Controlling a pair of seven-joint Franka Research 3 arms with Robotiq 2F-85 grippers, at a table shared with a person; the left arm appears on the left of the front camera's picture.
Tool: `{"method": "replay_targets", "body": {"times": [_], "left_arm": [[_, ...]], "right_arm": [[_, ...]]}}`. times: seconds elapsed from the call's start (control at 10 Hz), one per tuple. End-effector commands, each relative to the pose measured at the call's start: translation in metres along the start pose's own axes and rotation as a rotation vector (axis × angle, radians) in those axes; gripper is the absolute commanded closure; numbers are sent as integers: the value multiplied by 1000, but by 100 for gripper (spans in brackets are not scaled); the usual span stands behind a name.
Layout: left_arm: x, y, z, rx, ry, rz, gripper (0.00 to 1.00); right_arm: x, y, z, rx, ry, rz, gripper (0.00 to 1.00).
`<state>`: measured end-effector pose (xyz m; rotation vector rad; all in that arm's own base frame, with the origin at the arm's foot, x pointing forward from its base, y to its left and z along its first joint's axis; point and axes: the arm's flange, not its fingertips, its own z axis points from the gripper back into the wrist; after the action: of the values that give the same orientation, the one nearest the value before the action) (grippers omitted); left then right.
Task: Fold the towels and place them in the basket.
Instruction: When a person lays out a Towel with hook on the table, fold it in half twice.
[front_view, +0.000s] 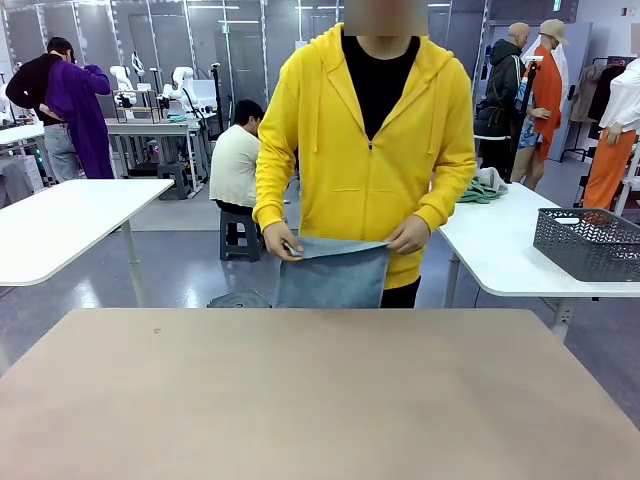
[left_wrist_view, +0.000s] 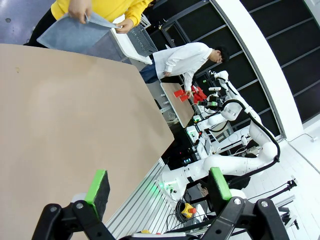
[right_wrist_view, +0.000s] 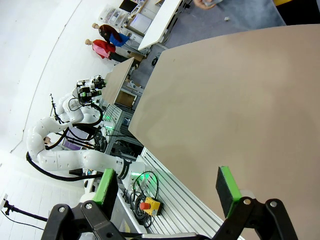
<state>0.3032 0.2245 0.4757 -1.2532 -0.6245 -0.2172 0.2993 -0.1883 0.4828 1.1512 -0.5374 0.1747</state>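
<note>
The tan table (front_view: 300, 400) lay bare in front of me in a busy workshop, and the work sat beyond its far edge. The pale grey-blue towel (front_view: 335, 272) was up in the middle of the front view, not on the table. The person in the yellow hoodie held it in the air by its upper edge, with the hand at picture left (front_view: 282, 241) and the hand at picture right (front_view: 408, 236) each pinching a top corner. That held edge ran left to right across the picture and the rest hung straight down behind the table's rim, so its long side faced me square on. It hung about level with the middle of the frame, so I judged neither of my arms clearly the nearer. From my left wrist the same towel (left_wrist_view: 75, 32) showed in the upper left corner, well apart from my left gripper (left_wrist_view: 159, 186), whose jaws stood wide with nothing between the green pads. My right gripper (right_wrist_view: 167, 186) was likewise spread and empty above the near end of the table. Farther out, on the white side table (front_view: 500, 270) at picture right, lay a sea-green heap (front_view: 482, 187) that I took for the second towel. The basket (front_view: 590, 242) stood nearer than it on my right arm's side, well apart from everything I could reach at once.
</note>
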Motion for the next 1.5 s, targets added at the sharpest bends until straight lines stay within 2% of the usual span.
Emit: {"method": "replay_targets", "body": {"times": [0.0, 1.4], "left_arm": [[0, 0, 1, -16, 0, -5, 0], [0, 0, 1, -16, 0, -5, 0]], "right_arm": [[0, 0, 1, 4, -2, 14, 0], [0, 0, 1, 4, -2, 14, 0]]}}
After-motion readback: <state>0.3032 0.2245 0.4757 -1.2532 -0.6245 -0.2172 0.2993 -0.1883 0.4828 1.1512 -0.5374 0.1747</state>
